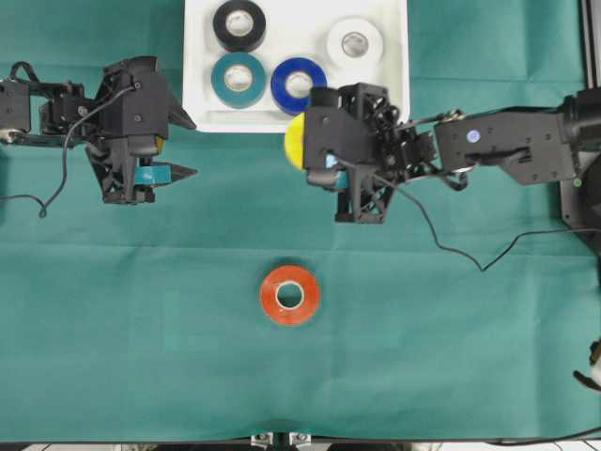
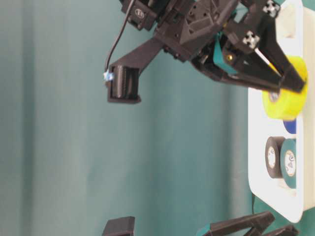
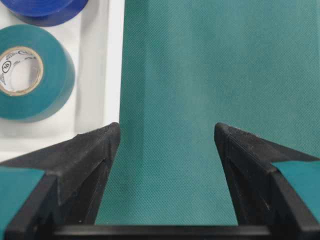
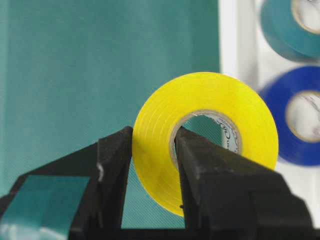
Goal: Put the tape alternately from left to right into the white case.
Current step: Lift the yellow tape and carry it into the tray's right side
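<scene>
The yellow tape (image 4: 205,137) is pinched in the right hand (image 4: 152,175), one finger through the cardboard core and the other on the outer face, so the jaws are nearly closed on one wall of the roll; it is held tilted, clear of the cloth, just outside the front rim of the white case (image 1: 202,103), near the case's middle. Inside the case lie four rolls flat: black (image 1: 238,24) at the back left, teal (image 1: 238,80) just in front of it, blue (image 1: 298,85) just right of the teal, and white (image 1: 354,43) towards the back right. The blue roll is the one nearest the yellow tape, with the case rim between them. The red-orange roll (image 1: 289,295) lies flat on the green cloth of the bench (image 1: 451,357), well in front of the case and apart from both arms. The left hand (image 3: 165,145) is to the left of the case's front left corner, its jaws spread wide with nothing between them but bare cloth; the teal roll shows just beyond its left finger
</scene>
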